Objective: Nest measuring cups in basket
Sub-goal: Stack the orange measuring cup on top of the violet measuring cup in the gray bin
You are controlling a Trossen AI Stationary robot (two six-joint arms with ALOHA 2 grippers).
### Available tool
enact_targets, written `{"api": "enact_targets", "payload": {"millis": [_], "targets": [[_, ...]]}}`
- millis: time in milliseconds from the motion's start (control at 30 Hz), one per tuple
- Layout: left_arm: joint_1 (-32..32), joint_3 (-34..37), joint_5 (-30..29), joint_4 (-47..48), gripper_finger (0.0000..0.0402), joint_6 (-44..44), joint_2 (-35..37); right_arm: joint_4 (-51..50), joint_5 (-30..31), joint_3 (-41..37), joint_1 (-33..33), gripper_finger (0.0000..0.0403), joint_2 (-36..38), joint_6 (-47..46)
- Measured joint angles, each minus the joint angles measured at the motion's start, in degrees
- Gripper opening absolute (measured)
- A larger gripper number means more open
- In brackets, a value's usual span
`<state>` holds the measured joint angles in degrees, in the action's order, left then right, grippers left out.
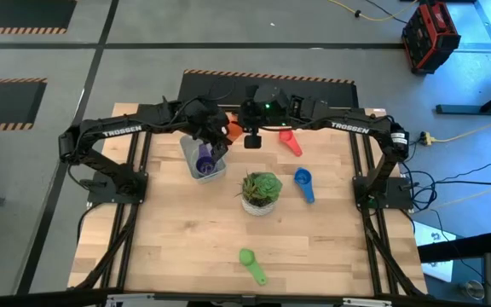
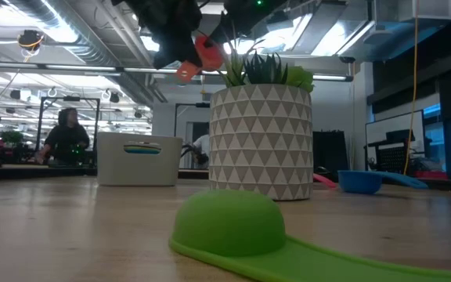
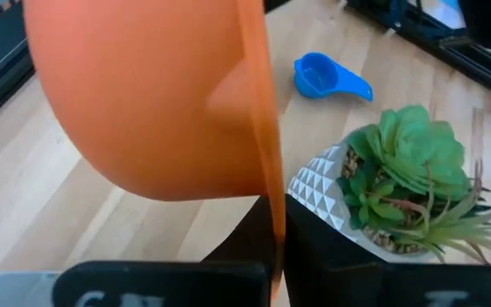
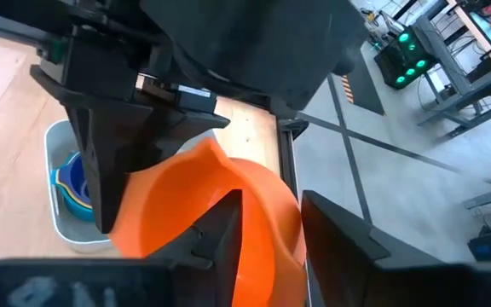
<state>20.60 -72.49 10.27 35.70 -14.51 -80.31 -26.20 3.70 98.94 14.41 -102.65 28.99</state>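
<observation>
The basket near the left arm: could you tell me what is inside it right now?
Nested cups sit inside the basket: purple, light blue and yellow rims show. Anything beneath them is covered.

On the table (image 1: 177, 230) the basket (image 1: 190, 168) stands at the back left with nested cups (image 1: 205, 158) in it, and the plant (image 1: 261, 189) stands just right of it and a little nearer the front. One cup (image 1: 303, 182) lies just right of the plant, a far cup (image 1: 290, 141) behind that one, and a near cup (image 1: 251, 263) by the front edge. Above the basket's back right corner, a raised cup (image 1: 233, 130) hangs between the left gripper (image 1: 224, 136) and the right gripper (image 1: 251, 138), the left clamped on it and the right part open around its rim
</observation>
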Motion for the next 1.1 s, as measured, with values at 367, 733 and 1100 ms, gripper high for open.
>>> {"api": "enact_targets", "payload": {"millis": [367, 733, 1100], "targets": [[0.0, 0.0, -0.5, -0.4, 0.0005, -0.4, 0.0, 0.2, 0.6, 0.0, 0.0, 0.0061, 0.0, 0.3], [0.0, 0.0, -1.5, -0.7, 0.0024, -0.1, 0.0, -0.2, 3.8, 0.0, 0.0, 0.0040, 0.0, 0.1], [0.0, 0.0, -10.3, -1.0, 0.0099, 0.1, 0.0, 0.5, 9.9, 0.0, 0.0, 0.0038, 0.0, -0.9]]}}
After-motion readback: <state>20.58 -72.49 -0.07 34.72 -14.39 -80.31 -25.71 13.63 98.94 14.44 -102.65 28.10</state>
